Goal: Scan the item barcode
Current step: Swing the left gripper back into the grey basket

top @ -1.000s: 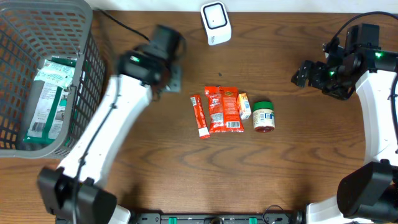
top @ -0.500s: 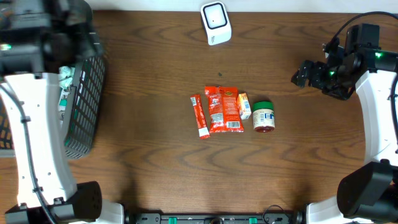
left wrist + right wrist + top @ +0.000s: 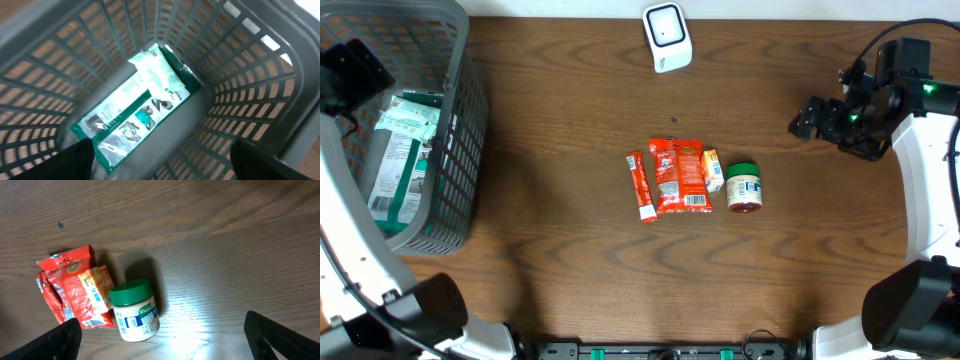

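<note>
Even light, blurry basket (image 3: pixel 240 100), glare beside jar (image 3: pixel 132 312)

basket (image 3: pixel 250 95): grey mesh | green-white packet (image 3: pixel 137 112): flat on bottom — diagonal | end effector (image 3: pixel 162 161): fingers wide apart

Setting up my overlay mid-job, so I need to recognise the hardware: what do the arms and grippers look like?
The left arm and right arm have white links with black joints. Green lights glow on the right arm's black wrist, with a black cable looping off it. The fingers are black.
</note>
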{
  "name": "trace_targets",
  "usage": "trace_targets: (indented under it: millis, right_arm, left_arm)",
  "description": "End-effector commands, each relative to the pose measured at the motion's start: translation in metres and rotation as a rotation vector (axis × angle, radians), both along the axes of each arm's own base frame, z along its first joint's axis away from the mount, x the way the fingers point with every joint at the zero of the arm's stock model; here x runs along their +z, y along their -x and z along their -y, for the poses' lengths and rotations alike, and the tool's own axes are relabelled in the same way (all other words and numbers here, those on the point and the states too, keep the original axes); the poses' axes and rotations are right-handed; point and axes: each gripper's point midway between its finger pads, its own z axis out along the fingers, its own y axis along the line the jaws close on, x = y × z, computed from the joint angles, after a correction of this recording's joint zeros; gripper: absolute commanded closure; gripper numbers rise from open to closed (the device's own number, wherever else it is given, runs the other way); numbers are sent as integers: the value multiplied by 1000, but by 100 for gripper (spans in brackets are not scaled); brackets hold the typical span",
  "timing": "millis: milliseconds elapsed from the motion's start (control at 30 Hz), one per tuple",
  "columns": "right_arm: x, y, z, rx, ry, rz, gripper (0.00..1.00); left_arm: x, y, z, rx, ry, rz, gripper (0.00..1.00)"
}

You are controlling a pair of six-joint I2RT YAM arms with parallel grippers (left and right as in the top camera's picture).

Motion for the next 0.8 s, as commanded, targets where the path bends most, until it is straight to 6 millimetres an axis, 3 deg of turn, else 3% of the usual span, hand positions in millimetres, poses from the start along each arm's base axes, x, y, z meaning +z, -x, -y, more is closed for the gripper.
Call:
trace_targets:
  millis: [0,333,533,767]
  right_arm:
    - [4,1,3,-6,-5,10,1]
    - [4,1,3,-6,-5,11,1]
    - [4,1,3,-6,-5,10,1]
    - [4,1,3,-6,-5,10,1]
  left_arm:
    - [-11,-14,1,-31,41,-1,13]
    - [-47,-37,-11,-2,80,-49,13]
    - [-67,-59,-30,83,119,-13,13]
    - [-116,-69,-48,182,192,-74,13]
